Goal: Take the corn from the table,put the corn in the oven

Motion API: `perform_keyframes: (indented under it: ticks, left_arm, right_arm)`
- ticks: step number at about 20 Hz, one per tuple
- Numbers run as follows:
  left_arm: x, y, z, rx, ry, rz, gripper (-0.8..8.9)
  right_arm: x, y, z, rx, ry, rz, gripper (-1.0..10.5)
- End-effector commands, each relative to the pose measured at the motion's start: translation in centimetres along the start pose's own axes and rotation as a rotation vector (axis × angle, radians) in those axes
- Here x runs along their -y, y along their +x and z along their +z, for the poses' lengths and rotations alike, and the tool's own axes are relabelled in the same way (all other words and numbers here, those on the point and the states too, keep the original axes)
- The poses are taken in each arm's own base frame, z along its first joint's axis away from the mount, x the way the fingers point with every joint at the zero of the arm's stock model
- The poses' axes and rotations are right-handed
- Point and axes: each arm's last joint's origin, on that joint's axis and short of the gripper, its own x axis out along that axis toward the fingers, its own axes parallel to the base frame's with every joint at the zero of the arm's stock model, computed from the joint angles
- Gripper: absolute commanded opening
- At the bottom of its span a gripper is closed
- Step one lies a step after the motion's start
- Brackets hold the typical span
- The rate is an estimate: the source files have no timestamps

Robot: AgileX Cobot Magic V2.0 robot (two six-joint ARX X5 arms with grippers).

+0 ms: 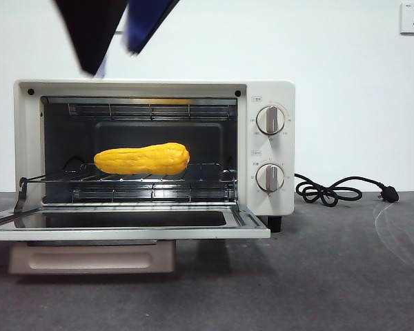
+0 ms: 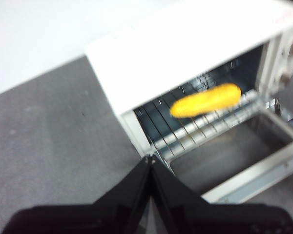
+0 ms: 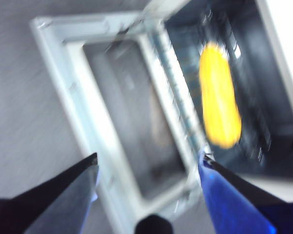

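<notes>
1. Corn (image 1: 142, 158) lies on the wire rack (image 1: 193, 174) inside the oven (image 1: 272, 200), door (image 1: 124, 226) down.
2. My right gripper (image 3: 146, 168) is wide open, empty, above the door; I lift clear, avoiding the rack.
3. My left gripper (image 2: 150, 163) is pinched closed, empty.

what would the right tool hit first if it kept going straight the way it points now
Probably the oven's open door. The right tool, jaws wide apart, aims at the door's glass panel, with the corn off to one side on the rack. The picture is blurred, so depth is uncertain.

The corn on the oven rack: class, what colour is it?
The corn is yellow-orange; it shows best in the front view.
</notes>
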Motion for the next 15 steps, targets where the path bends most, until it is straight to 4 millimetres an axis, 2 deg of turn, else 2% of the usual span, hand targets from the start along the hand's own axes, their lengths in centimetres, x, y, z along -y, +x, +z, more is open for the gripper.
perform_keyframes:
  ticks: [1, 5, 9, 12, 15]
  left_arm:
    - [1.2, 2.6, 0.9, -0.079, 0.092, -0.043, -0.07]
    - [2.2, 6.1, 1.7, -0.176, 0.158, -0.111, -0.07]
    - [2.2, 9.0, 1.5, -0.222, 0.109, -0.238, -0.07]
    - [1.4, 11.0, 0.1, -0.247, 0.045, -0.266, -0.07]
    - [0.1, 12.6, -2.3, -0.313, -0.031, -0.252, -0.07]
  right_arm:
    - [0.6, -1.5, -1.0, -0.037, 0.093, 0.024, 2.3]
    - [1.4, -3.4, -2.5, -0.094, 0.095, 0.052, 1.1]
    - [2.7, -4.8, -3.9, -0.135, 0.112, 0.063, 0.2]
    - [3.9, -5.1, -4.8, -0.154, 0.166, 0.092, -0.1]
    - [5.3, -5.0, -5.6, -0.164, 0.226, 0.132, -0.1]
